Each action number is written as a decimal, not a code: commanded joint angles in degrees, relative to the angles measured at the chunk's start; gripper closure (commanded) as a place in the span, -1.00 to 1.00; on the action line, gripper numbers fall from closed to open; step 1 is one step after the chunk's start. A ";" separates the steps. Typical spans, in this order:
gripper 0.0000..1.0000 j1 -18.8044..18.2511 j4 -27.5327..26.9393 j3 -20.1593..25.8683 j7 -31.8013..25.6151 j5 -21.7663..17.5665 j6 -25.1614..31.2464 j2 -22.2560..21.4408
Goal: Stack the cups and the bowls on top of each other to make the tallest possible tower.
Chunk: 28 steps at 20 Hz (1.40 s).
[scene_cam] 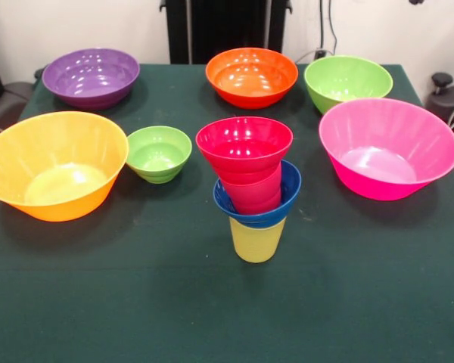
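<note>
The gripper does not show, so its state cannot be told and no place can be given relative to it. The tower stands mid-table: small red bowl [244, 144] tops the red cup [251, 193], mostly in view inside the small blue bowl [286, 198], which covers the yellow cup [257, 242] at the rim.

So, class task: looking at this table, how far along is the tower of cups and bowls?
Done: a four-piece tower stands, with the yellow cup at the base, then the small blue bowl, the red cup and the small red bowl on top. In hand: nothing; no gripper shows. Left: six bowls sit unstacked, the small green, purple, orange, medium green, orange-yellow and pink.
</note>
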 commanded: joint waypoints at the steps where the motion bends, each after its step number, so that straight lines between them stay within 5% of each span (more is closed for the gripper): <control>1: -1.00 3.05 7.83 6.77 16.85 1.76 -2.73 5.31; 28: -1.00 11.16 11.40 11.78 24.96 7.13 -11.89 14.52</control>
